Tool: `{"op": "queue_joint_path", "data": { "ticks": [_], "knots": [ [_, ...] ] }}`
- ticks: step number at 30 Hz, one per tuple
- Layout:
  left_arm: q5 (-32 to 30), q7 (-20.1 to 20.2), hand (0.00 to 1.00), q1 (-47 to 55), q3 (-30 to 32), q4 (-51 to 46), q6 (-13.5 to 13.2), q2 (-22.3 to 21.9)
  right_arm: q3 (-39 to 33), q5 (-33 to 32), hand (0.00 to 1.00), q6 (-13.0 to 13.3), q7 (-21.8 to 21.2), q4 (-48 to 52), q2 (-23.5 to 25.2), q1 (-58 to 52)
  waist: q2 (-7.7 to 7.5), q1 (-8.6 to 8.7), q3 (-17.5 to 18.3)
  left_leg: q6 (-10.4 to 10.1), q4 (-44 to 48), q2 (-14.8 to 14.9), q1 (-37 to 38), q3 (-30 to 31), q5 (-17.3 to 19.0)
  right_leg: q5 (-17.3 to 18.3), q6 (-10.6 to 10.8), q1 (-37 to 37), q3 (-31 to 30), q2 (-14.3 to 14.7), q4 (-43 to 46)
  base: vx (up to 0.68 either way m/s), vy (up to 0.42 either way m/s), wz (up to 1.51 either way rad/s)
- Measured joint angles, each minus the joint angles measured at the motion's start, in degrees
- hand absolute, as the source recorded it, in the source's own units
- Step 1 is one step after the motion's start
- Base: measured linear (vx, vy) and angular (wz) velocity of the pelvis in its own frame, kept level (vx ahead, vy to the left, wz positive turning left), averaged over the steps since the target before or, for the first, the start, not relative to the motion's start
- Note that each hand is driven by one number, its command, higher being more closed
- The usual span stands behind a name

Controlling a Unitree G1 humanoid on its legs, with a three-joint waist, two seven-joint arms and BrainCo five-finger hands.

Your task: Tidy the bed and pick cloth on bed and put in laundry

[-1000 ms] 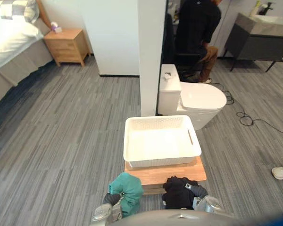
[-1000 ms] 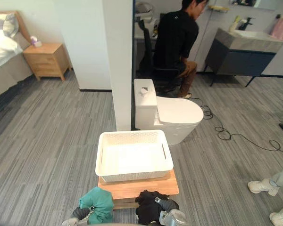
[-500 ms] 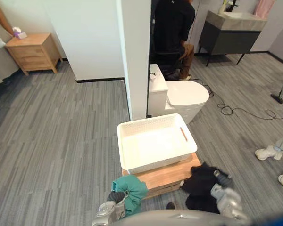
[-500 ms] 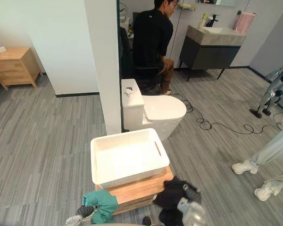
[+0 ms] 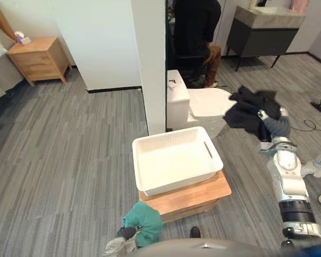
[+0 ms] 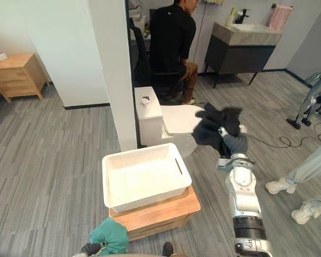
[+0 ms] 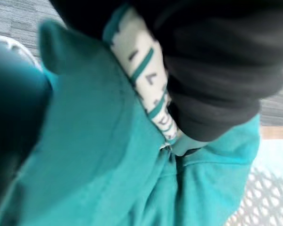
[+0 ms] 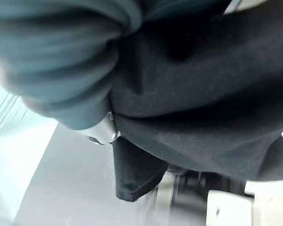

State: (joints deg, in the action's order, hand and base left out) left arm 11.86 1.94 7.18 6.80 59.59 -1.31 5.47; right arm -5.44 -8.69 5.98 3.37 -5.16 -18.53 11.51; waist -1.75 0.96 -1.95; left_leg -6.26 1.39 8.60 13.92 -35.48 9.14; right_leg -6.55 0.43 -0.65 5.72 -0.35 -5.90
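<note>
Black, crumpled cloth [image 5: 250, 110] droops in folds from the right hand [image 5: 271, 125].

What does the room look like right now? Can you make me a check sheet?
Surface: wooden stand on the grey floor, with the basket on top.
Job's things: basket empty; black cloth held up near the toilet, not over the basket; teal cloth low, in front of the stand.
Clutter: nothing seen.
Hands: right hand grips the black cloth; left hand at the teal cloth.
Cables: black cable on the floor beyond the right arm.
Surroundings: pillar, nightstand, seated person, sink cabinet, another person's legs.
</note>
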Motion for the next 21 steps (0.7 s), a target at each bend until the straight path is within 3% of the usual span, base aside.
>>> {"op": "queue_joint_path", "data": {
  "ticks": [11, 17, 21],
  "knots": [
    [-0.1, 0.2, 1.00, 1.5, 0.1, 0.0, -3.7, -0.4, 12.5, -0.2, 1.00, -9.4, -7.7, 3.1, -2.7, 5.0, 1.55, -0.04, -0.1, 0.5, -0.2, -0.2, -2.4, 3.6, -0.5, -0.4, -0.1, -0.8, 3.1, -0.7, 0.0, -0.01, 0.007, 0.12],
    [-0.2, 0.6, 1.00, 1.5, 0.1, 0.2, -4.5, -0.3, 21.9, -0.1, 1.00, -12.3, -8.0, -1.4, -1.6, 12.3, 1.59, -0.56, -0.2, 0.8, -0.2, -0.7, -2.5, 6.1, -0.7, -0.5, -0.1, 0.1, 4.8, -1.2, 0.0, -0.03, 0.028, 0.15],
    [-0.2, 0.6, 1.00, 1.2, 0.1, 0.1, -4.8, -0.3, 23.0, -0.1, 1.00, -13.8, -6.5, -6.1, -0.3, 13.7, 1.56, -1.64, -0.4, 1.2, -0.2, -0.8, -3.0, 7.5, -1.0, -0.4, -0.1, 0.3, 6.1, -1.8, 0.0, -0.08, 0.020, 0.19]
  ]
}}
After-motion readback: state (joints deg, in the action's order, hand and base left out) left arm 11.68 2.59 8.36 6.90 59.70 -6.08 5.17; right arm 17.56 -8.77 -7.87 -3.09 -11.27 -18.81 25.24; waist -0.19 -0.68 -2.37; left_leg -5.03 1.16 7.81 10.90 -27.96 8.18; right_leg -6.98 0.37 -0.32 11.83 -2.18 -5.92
